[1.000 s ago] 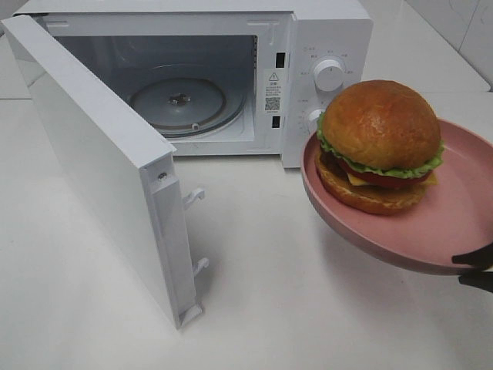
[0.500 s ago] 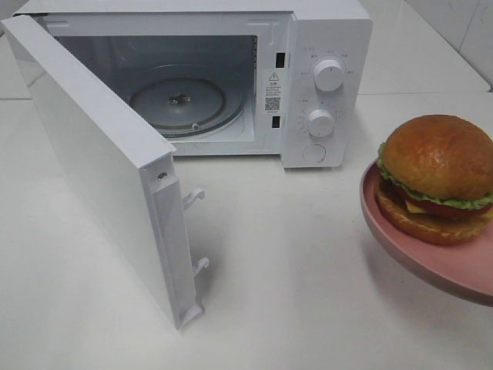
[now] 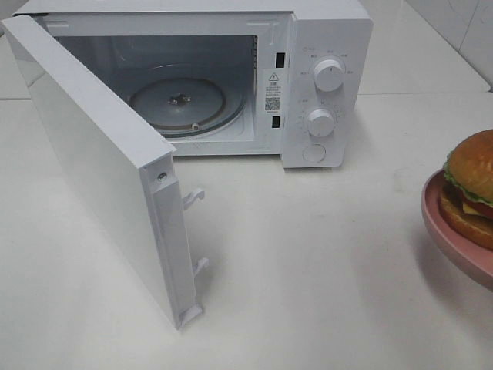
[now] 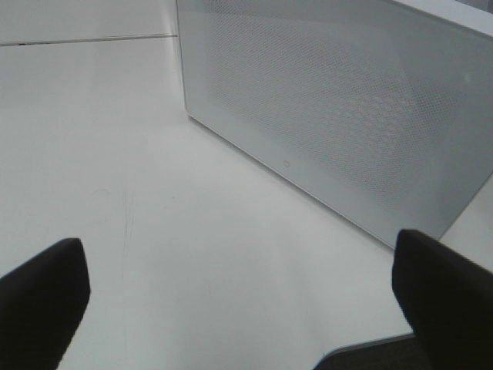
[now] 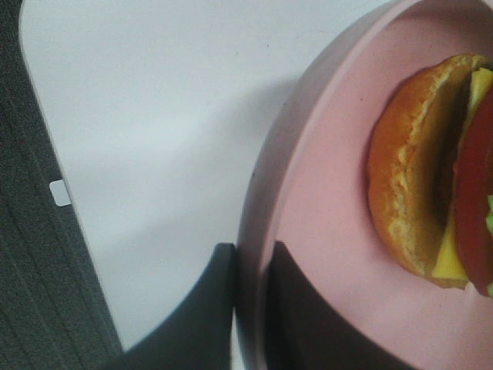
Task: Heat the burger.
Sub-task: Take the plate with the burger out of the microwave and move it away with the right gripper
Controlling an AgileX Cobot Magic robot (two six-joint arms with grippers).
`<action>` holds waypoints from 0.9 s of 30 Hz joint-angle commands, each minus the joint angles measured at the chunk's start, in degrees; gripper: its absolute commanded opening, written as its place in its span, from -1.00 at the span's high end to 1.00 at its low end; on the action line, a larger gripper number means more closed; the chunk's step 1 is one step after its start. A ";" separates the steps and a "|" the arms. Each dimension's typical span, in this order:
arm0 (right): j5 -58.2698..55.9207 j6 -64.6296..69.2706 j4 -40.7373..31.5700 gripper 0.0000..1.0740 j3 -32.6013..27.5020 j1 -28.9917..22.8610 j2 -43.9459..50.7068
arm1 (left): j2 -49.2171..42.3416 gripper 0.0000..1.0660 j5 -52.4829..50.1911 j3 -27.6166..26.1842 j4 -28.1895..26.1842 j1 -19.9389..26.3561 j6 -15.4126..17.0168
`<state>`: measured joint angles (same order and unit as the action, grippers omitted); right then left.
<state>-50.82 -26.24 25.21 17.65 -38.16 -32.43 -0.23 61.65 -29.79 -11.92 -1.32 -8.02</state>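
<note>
The burger (image 3: 471, 185), with a brown bun, green lettuce and red layers, rides on a pink plate (image 3: 451, 239) at the right edge of the exterior view, held above the table and partly cut off. In the right wrist view my right gripper (image 5: 250, 308) is shut on the plate's rim (image 5: 262, 193), one finger on each side, and the burger (image 5: 420, 169) lies on the plate. My left gripper (image 4: 239, 301) is open with nothing between its dark fingers (image 4: 38, 301), low over the table beside the microwave door (image 4: 339, 100). Neither gripper shows in the exterior view.
The white microwave (image 3: 327, 38) stands at the back with its door (image 3: 100, 169) swung wide open toward the front left. Its glass turntable (image 3: 177, 104) is bare. Two knobs (image 3: 329, 75) sit on its right panel. A dark mat (image 5: 38, 293) borders the table edge.
The plate with the burger has moved right and downward, away from the microwave front, to the right edge of the exterior view. The microwave and door have not moved.
</note>
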 commanded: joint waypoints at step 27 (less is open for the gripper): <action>-3.09 42.11 18.62 1.00 2.75 0.34 -10.14 | -0.92 -0.88 0.00 0.17 0.00 0.00 0.23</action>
<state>-54.72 14.27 39.19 19.60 -38.16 -42.46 -0.23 61.65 -29.79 -11.92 -1.32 -8.02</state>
